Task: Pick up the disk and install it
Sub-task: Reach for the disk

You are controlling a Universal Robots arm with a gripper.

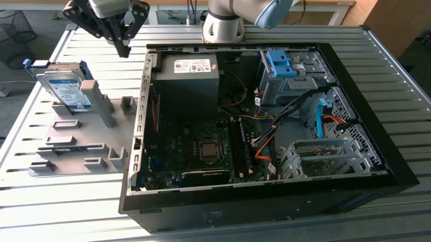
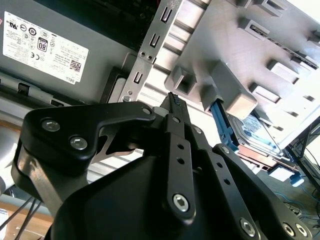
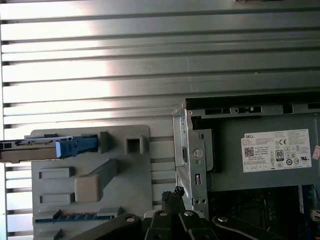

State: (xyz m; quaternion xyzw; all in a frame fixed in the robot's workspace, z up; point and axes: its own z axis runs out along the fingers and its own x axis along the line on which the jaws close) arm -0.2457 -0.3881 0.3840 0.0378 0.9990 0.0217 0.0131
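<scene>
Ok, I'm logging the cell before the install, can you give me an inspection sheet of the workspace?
Surface: slatted metal table, carrying a grey fixture and an open PC case.
Job's things: disk stands tilted in the fixture, not held.
Clutter: small blue part in a fixture slot.
Grippers: end effector shut, empty, above the table between disk and case.
Cables: orange and black wires inside the case.
Surroundings: dark bin beyond the table, at the exterior view's left.
</scene>
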